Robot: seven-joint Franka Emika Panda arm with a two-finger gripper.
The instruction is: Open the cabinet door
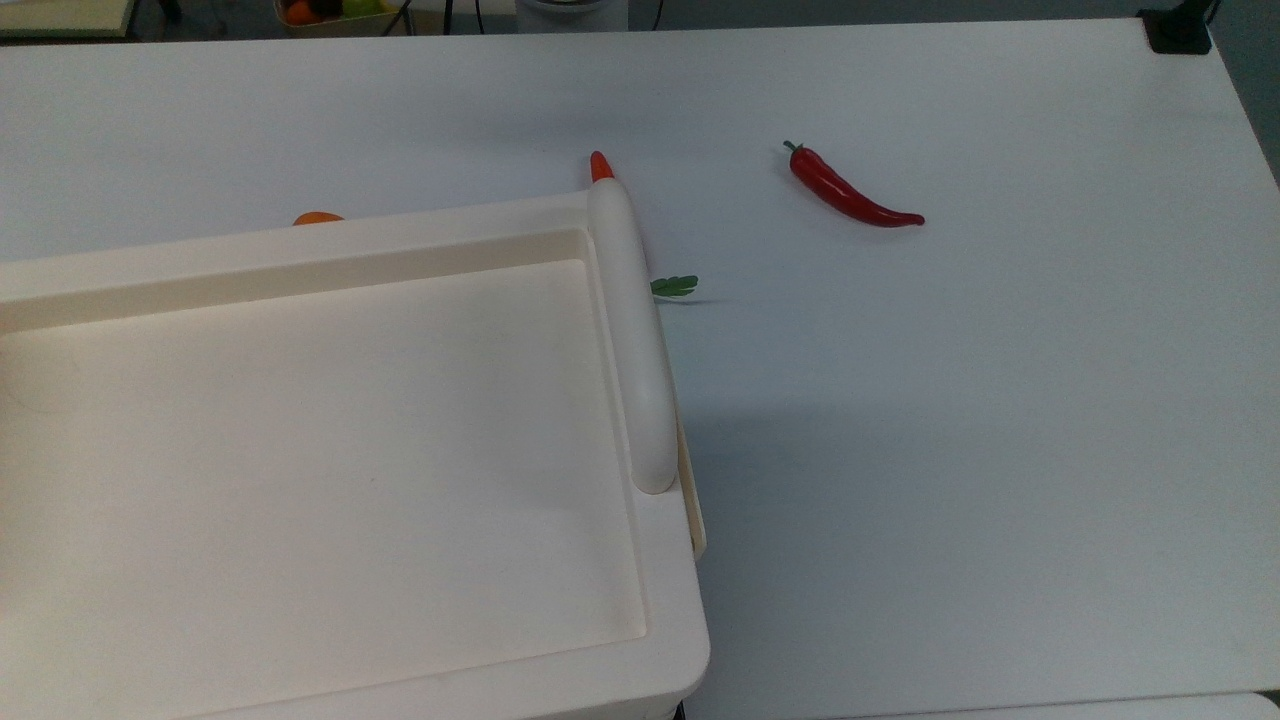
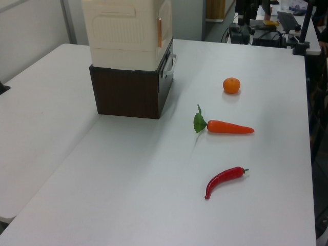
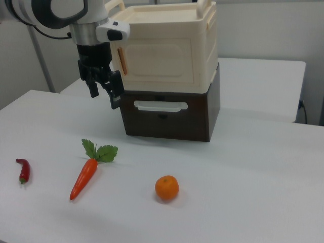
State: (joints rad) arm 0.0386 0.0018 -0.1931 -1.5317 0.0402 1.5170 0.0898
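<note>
One door (image 3: 154, 63), a cream panel with a raised rim, makes up the cabinet (image 3: 202, 50) face turned toward the right view, and it looks shut or nearly so. The pincer (image 3: 105, 91) hangs just to the right view's left of it, level with its lower corner, with its fingers spread and nothing between them. That placement suits the job: the door's near edge, marked by an orange strip, sits right beside the pincer, so the free side is probably where it means to catch hold. Whether a finger touches the panel cannot be told.

The right view gives the door's broad front. The top view instead hides it and gives the recessed top.

Below the pincer lies the carrot (image 3: 83, 177), with the chilli (image 3: 23, 170) farther out and the orange (image 3: 167, 188) toward the cabinet side, all on the table (image 3: 243, 192).
</note>
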